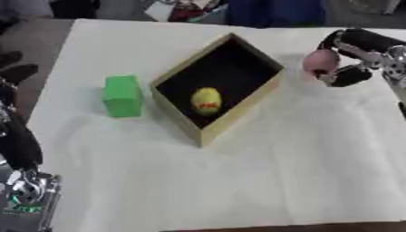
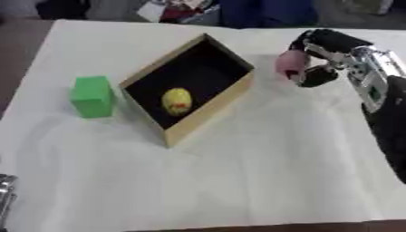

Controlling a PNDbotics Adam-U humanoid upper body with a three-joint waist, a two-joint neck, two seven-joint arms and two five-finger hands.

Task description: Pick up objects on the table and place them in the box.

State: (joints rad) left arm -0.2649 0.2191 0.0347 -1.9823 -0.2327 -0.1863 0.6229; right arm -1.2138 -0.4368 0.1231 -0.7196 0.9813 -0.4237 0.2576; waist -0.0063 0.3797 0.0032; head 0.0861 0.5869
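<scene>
While the right hand (image 2: 321, 59) hangs over the far right of the worktop (image 2: 262, 181), its fingers (image 2: 317, 76) are curled round a pink object (image 2: 291, 62), rounded and too blurred to identify; it sits in the grip just right of the box (image 1: 238, 115), clear of the box wall. Box: shallow, tan sides, dark inside, set cornerwise near the middle of the white-covered worktop. A yellow ball with a red mark lies inside it, toward the near corner. Green block (image 1: 123, 95) stands on the cloth just left of the box, apart from its wall. Left hand (image 1: 17, 136) shows at the left edge of the left eye view, dark and partly cut off; cannot tell how its fingers are set, and it touches none of the objects. Right forearm, black with silver joints, runs in from the right edge toward the hand. Cloth lies wrinkled on the near half.
</scene>
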